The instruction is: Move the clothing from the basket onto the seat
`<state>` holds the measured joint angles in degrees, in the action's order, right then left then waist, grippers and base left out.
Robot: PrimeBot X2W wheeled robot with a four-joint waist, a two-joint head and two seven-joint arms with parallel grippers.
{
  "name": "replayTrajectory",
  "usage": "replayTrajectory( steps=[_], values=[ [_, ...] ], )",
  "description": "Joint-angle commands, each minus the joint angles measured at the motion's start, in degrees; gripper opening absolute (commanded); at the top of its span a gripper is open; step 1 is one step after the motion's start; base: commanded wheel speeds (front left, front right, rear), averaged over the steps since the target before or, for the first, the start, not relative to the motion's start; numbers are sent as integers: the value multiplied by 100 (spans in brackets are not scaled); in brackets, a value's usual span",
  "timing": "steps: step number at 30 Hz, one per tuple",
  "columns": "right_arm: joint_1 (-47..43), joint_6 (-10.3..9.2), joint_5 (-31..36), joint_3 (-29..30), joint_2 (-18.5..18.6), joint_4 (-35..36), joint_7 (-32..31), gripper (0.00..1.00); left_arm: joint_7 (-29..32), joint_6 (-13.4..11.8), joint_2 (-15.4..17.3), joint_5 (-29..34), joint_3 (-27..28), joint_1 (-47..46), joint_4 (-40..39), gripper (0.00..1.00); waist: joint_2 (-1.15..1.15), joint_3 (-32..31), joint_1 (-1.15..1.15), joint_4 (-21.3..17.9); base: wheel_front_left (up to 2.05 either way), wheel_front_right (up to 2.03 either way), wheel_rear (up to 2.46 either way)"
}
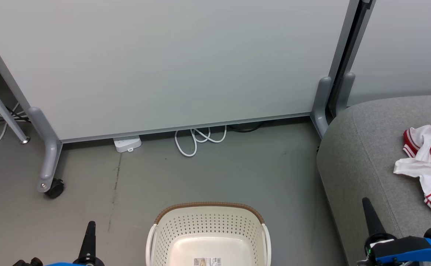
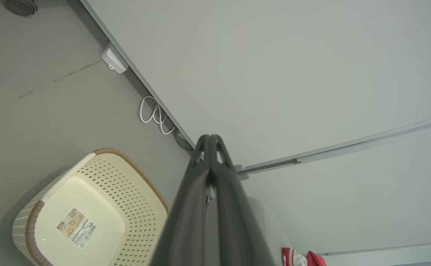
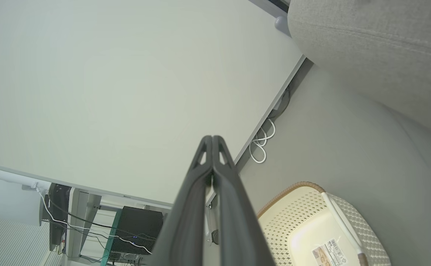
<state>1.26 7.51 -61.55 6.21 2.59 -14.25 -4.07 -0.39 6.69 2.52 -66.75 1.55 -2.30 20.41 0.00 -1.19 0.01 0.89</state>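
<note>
Lying crumpled on the seat (image 1: 363, 155) is the clothing (image 1: 427, 162); left gripper (image 2: 209, 137) and right gripper (image 3: 212, 137) jaws sit pressed together, empty.

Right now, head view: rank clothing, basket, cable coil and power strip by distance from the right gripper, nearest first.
From the right gripper:
1. clothing, on the seat, to its right.
2. basket, on the floor, to its left.
3. cable coil, below the panel.
4. power strip, farther left along the panel.

White cable (image 1: 199, 139) near power strip (image 1: 127, 143)
</note>
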Motion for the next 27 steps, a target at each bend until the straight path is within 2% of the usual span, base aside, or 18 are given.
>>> replayTrajectory(
  steps=[1,27],
  values=[
    [155,-1,-191,14,27,54,-31,0,47,26,33,-152,57,-144,-94,0,0,4,-1,-3,0,0,0],
    [352,-2,-1691,25,35,44,-146,0,388,58,44,-1400,299,-291,-386,0,0,64,-1,-42,0,0,0]
  ],
)
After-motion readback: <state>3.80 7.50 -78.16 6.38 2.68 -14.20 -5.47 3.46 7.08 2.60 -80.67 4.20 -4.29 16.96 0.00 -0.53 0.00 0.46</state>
